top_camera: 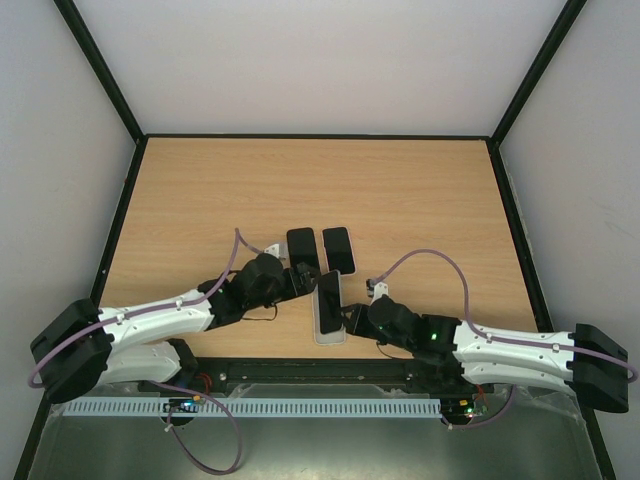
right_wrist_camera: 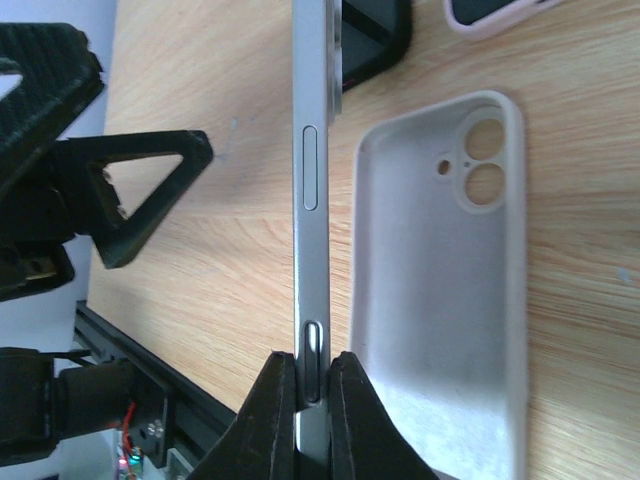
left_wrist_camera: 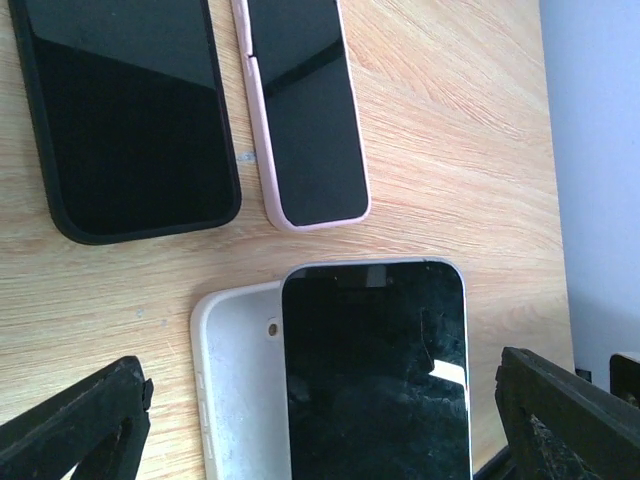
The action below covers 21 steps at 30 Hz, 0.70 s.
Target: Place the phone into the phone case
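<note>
frame: clock directions are read on the top view, 12 = away from my bases
right claw [right_wrist_camera: 312, 368]: clamped across the thickness of the phone [right_wrist_camera: 312, 130] at its 6 o'clock end, pads over a side button
left claw [left_wrist_camera: 322, 372]: spread wide and holding nothing, fingers on either side of the phone and clear of it
phone place: held tilted, nearer flat than on edge, just over the case [right_wrist_camera: 440, 330]; I cannot tell if its lower edge touches the case
case place: flat on the table [top_camera: 420, 200], open side up, toward 6 o'clock between my arms, nothing pinning it
long axis: roughly 12 to 6, parallel to the case
pointing: camera end toward 12, same end as the case cut-out; screen faces mostly up, tilted toward 9, back faces mostly down
risk 1: the phone pivots or slips, because I pinch it thin at one end only
risk 2: an edge lands on the case rim instead of inside if I lay it down off-centre
risk 3: the loose case skids under the push, since my left claw is not bracing it
risk 4: I bump the black-cased phone [left_wrist_camera: 130, 120] or pink-cased phone [left_wrist_camera: 305, 110], both close by at 12
</note>
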Available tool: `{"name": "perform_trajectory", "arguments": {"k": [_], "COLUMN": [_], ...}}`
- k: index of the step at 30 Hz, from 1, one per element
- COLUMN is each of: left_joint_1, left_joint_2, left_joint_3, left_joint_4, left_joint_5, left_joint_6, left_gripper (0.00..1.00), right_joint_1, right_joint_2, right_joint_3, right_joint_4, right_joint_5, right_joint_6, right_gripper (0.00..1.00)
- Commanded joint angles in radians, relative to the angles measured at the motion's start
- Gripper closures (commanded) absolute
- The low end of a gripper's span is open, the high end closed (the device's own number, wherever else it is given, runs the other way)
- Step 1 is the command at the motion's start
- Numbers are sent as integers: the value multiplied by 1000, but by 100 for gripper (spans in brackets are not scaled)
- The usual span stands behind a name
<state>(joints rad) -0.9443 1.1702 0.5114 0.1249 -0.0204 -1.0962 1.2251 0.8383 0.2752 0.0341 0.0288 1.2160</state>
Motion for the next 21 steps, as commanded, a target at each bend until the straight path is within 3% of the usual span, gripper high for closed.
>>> {"name": "perform_trajectory", "arguments": {"k": [1, 21], "left_joint_1": [-5, -9], "left_joint_2": [17, 227], "left_joint_3": [-19, -78], "left_joint_4": [-9, 182], "left_joint_5": [-38, 86], "left_joint_6": [19, 6], "left_gripper": [7, 26], "right_joint_1": [-5, -32], "right_joint_2": [-36, 30], "right_joint_3": [-14, -106], "right_joint_4": [-68, 118], "right_joint_5": [27, -53], "right_joint_6": [-2, 32], "right_gripper": [98, 98]}}
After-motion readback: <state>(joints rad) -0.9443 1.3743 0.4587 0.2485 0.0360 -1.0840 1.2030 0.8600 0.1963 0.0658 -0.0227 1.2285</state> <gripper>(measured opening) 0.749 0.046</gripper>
